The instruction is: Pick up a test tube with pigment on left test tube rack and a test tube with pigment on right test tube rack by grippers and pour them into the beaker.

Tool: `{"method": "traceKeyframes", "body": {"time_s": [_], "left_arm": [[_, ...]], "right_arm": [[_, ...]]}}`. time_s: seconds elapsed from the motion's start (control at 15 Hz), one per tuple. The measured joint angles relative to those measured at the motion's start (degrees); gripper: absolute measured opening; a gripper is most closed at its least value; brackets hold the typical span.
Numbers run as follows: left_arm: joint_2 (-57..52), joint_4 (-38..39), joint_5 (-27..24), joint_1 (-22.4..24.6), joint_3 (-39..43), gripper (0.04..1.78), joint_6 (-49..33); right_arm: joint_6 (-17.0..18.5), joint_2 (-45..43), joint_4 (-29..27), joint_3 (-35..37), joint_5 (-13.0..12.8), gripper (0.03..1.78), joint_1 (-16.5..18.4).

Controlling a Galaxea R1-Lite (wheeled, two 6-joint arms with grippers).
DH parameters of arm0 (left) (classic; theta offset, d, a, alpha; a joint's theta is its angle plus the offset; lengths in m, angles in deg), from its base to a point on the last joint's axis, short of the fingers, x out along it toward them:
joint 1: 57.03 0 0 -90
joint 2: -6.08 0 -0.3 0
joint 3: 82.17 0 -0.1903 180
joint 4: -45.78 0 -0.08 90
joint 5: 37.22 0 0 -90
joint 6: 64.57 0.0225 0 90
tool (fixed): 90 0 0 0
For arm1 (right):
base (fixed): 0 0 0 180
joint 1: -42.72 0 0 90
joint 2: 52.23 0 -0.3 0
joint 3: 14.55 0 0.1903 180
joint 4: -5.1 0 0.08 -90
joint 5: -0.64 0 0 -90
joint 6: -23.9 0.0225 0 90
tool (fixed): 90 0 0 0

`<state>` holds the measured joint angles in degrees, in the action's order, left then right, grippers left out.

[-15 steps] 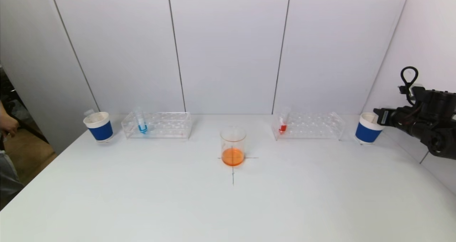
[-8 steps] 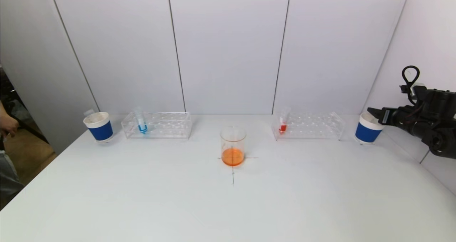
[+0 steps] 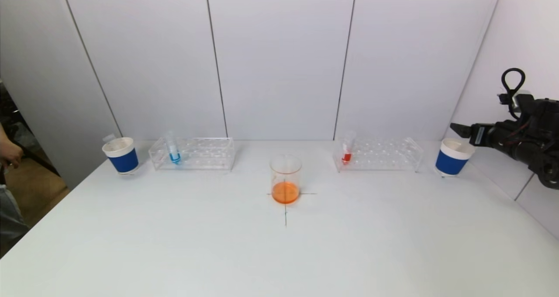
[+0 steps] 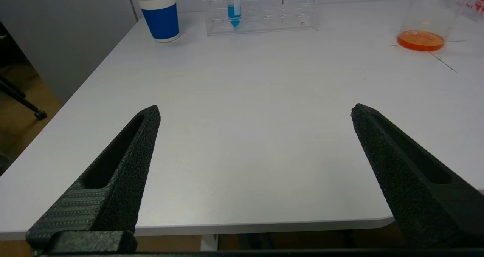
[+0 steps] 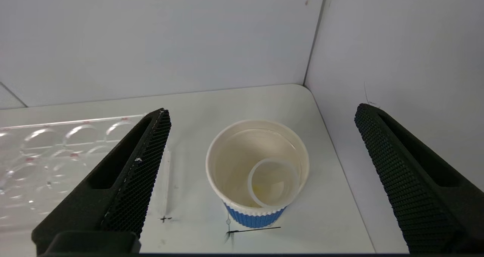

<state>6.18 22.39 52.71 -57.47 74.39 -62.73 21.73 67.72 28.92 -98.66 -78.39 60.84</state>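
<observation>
Right gripper (image 5: 261, 117) lifted off right cup (image 3: 452, 157) since earlier frame, jaws now spread, empty tube (image 5: 273, 181) left inside. We read that as discard. Left gripper (image 4: 255, 111) parked near table edge, spread, out of head view. Beaker (image 3: 285, 179) holds orange mix at centre; blue tube (image 3: 173, 150) and red tube (image 3: 347, 150) sit racked. Rack holes hard to make out.

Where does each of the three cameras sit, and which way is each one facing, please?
Head view: high on the robot, looking down at the white table; the right gripper shows.
Left wrist view: low at the table's near edge, facing the left blue-and-white paper cup and the rack with the blue tube; the left gripper, jaws open, shows.
Right wrist view: above the right blue-and-white paper cup, looking down; open jaws show.
Head and left wrist views share the beaker.
</observation>
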Motion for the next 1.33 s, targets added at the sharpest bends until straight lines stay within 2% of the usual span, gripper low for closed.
{"method": "traceKeyframes", "body": {"time_s": [0.33, 0.73, 0.93, 1.13, 1.33], "left_arm": [[0.0, 0.02, -0.02, 0.0, 0.0, 1.76, 0.0], [0.0, 0.0, -0.02, 0.0, 0.0, 1.76, 0.0], [0.0, 0.0, -0.02, 0.0, 0.0, 1.76, 0.0], [0.0, 0.0, -0.02, 0.0, 0.0, 1.76, 0.0], [0.0, 0.02, -0.02, 0.0, 0.02, 1.76, 0.0]], "right_arm": [[-1.4, -16.87, 0.51, 14.38, 0.43, 1.76, -3.17], [-1.71, -43.39, -0.63, 35.0, -0.04, 1.76, -11.37], [-1.84, -55.93, -2.27, 44.11, 0.05, 1.76, -13.12], [-1.85, -68.19, -7.31, 50.49, 0.4, 1.76, -13.64], [-1.74, -83.02, -19.85, 52.07, 0.62, 1.76, -13.78]]}}
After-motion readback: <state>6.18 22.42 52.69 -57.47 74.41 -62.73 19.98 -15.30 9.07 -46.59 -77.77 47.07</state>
